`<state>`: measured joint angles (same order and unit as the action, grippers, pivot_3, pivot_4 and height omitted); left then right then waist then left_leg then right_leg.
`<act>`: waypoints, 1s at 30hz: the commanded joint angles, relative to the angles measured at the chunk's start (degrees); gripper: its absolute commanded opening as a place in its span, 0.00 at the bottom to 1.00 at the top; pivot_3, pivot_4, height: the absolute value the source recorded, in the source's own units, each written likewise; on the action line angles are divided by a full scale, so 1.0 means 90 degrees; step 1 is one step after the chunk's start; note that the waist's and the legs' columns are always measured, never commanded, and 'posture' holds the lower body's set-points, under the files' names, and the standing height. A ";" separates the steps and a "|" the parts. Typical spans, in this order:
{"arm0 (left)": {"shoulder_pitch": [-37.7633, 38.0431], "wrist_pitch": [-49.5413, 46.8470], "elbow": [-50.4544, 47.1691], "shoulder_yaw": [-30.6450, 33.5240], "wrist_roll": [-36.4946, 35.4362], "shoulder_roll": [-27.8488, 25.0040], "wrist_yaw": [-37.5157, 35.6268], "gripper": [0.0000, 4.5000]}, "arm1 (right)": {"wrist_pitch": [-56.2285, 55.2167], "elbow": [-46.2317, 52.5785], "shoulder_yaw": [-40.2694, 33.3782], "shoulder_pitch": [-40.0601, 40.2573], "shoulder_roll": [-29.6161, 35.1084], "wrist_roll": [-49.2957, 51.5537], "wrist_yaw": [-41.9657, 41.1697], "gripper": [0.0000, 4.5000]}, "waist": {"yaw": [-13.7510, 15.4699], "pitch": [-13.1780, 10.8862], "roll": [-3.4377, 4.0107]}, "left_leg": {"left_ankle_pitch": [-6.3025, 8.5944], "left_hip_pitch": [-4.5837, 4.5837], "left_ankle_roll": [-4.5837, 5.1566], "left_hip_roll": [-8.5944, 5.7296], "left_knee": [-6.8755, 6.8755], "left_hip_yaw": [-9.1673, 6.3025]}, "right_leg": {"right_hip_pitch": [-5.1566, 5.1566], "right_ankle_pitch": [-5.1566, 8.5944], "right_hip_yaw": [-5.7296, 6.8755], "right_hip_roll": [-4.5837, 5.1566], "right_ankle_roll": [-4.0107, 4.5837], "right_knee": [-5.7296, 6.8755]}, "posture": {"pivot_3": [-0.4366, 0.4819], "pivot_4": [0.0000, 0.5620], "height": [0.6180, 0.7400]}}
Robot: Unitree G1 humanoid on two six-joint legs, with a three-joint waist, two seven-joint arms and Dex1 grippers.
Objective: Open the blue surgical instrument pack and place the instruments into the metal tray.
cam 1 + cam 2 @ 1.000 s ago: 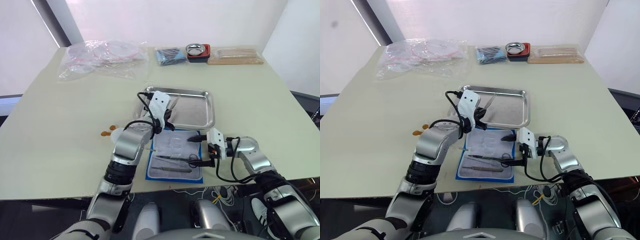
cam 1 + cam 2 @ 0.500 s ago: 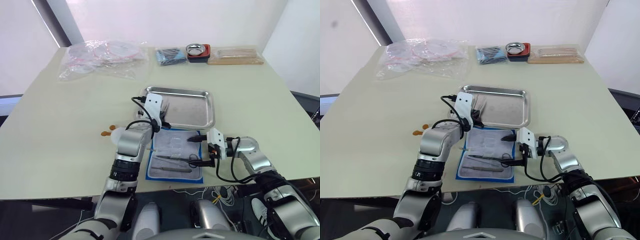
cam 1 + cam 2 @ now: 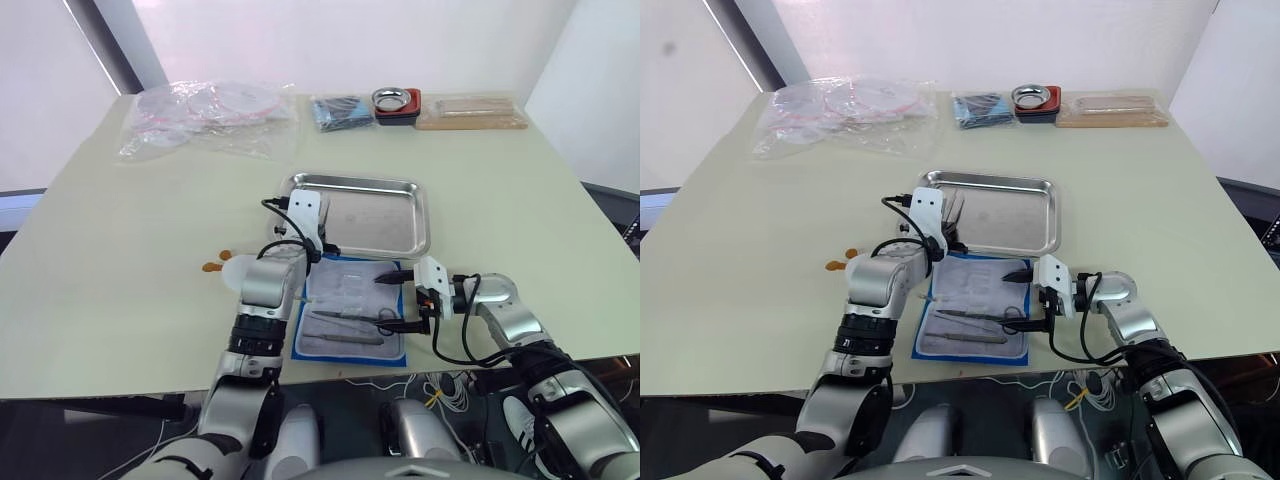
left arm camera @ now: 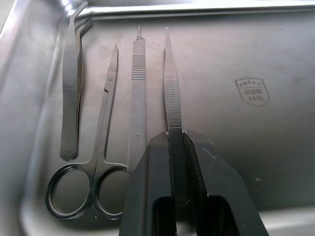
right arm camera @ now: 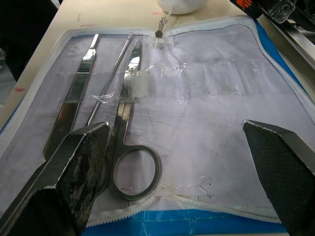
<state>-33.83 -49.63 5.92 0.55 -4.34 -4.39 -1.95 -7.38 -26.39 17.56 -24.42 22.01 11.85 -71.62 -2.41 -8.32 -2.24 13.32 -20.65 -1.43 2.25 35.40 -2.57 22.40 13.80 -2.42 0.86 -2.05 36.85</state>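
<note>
Left hand (image 4: 175,142) over the left end of the tray (image 3: 400,232), fingers clamped on a straight forceps (image 4: 173,98) that lies along the tray floor. Beside it in the tray: a scalpel handle (image 4: 138,98), then scissors (image 4: 101,147), then bent forceps (image 4: 71,93), all roughly parallel, none touching the hand. Tray near the middle of the desk (image 3: 120,250), long side across. Pack (image 3: 352,310) lying open just in front of the tray, touching or nearly touching its near rim, whitish pocketed face up with blue border showing. Still in the pack: ring-handled scissors (image 5: 129,132), a thin rod-like tool (image 5: 112,78) and a flat handle (image 5: 74,105), side by side toward one end. Right hand (image 3: 395,300) at the pack's right edge, fingers wide apart, holding nothing, one finger low by the scissors' ring. At the far edge of the desk: clear bags (image 3: 205,115), a dark-blue packet (image 3: 340,110), a small bowl (image 3: 395,100) in a red holder, a wooden box (image 3: 470,110).
</note>
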 commanded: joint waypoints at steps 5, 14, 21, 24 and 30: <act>-0.0053 0.0079 -0.0140 -0.0007 0.0084 0.0000 0.0088 0.49 | 0.0356 -0.0900 0.0387 0.0458 0.0162 -0.0734 0.0205 1.00 | -0.0001 0.0000 0.0000 | 0.0000 0.0000 0.0000 0.0000 0.0000 0.0000 | 0.0000 0.0000 0.0000 0.0000 0.0000 0.0000 | 0.48 0.27 1.00; -0.0008 0.0279 -0.0381 -0.0093 0.0084 0.0016 -0.0020 0.65 | 0.0363 -0.0899 0.0389 0.0445 0.0164 -0.0739 0.0206 1.00 | -0.0001 0.0000 0.0000 | 0.0000 0.0000 -0.0001 0.0000 0.0000 -0.0001 | 0.0000 0.0000 0.0000 0.0000 0.0000 0.0000 | 0.48 0.27 1.00; 0.0035 0.0624 -0.0791 -0.0095 -0.0099 -0.0136 -0.0494 0.65 | 0.0338 -0.0939 0.0383 0.0418 0.0156 -0.0745 0.0212 1.00 | -0.0002 0.0000 0.0000 | 0.0000 -0.0001 -0.0001 -0.0001 0.0000 -0.0001 | 0.0000 0.0000 0.0001 0.0000 0.0001 0.0000 | 0.48 0.27 1.00; 0.0117 0.0778 -0.1021 -0.0154 -0.0167 -0.0286 -0.0791 0.65 | 0.0327 -0.0949 0.0385 0.0417 0.0148 -0.0748 0.0219 1.00 | -0.0003 0.0000 0.0001 | 0.0000 0.0000 -0.0001 -0.0001 0.0000 0.0000 | 0.0000 0.0001 0.0000 0.0000 0.0001 0.0000 | 0.48 0.27 1.00; 0.0504 0.1147 -0.1696 -0.0207 -0.0552 -0.0996 -0.1945 0.65 | 0.0332 -0.0940 0.0382 0.0421 0.0139 -0.0740 0.0225 1.00 | -0.0012 -0.0002 0.0004 | 0.0000 -0.0001 -0.0001 -0.0001 -0.0001 -0.0001 | 0.0002 0.0001 -0.0001 0.0001 0.0002 0.0000 | 0.48 0.27 1.00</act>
<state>-29.24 -41.34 -5.63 -1.09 -7.73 -12.44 -16.31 -7.57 -26.39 17.59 -24.41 21.94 11.85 -71.58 -2.52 -8.33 -2.20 13.33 -20.66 -1.44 2.24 35.39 -2.59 22.42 13.82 -2.41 0.86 -2.03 36.84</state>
